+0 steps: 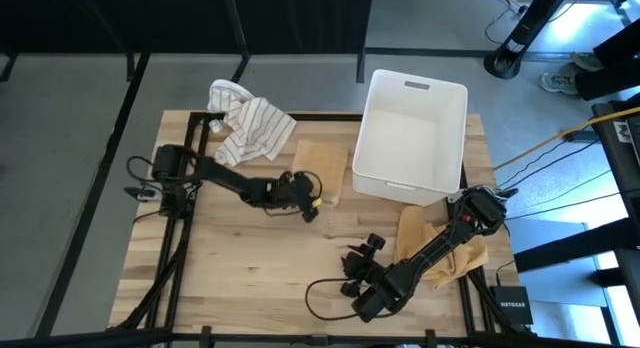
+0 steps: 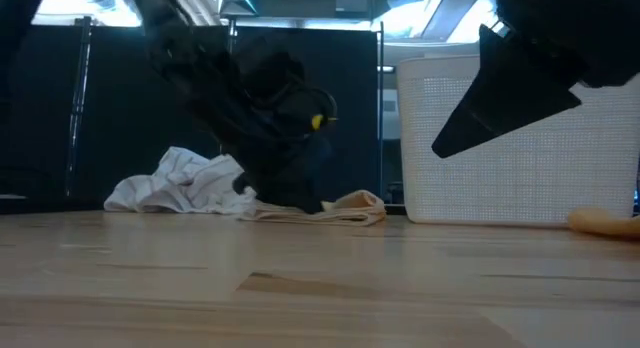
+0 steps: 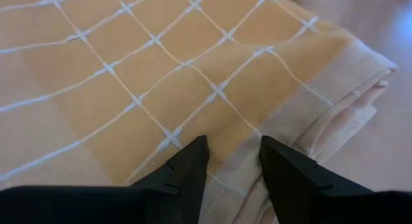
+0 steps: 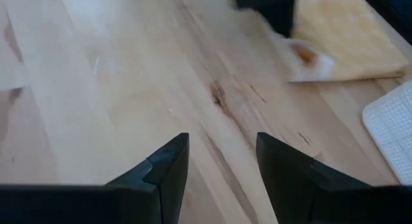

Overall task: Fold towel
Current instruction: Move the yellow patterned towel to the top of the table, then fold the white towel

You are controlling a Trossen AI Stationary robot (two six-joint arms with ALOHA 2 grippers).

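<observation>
Pressing near the folded tan grid-patterned towel (image 3: 161,76), the left pincer (image 3: 233,161) is held spread, presumably flattening; right pincer (image 4: 222,161) spread, idle above the counter (image 4: 129,89).

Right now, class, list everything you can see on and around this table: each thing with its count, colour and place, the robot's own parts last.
Folded towel: one, tan with a white grid, mid-table left of the bin.
Striped cloth: one, white with dark stripes, crumpled at the far left.
Storage bin: one, white, far right.
Yellow towel: one, crumpled on the right side under the right arm.
Table: one, light wood.
Black box: one, off the near right corner.
Left gripper: dark, jaws open over the folded towel's edge.
Right gripper: dark, jaws open above bare wood.
</observation>
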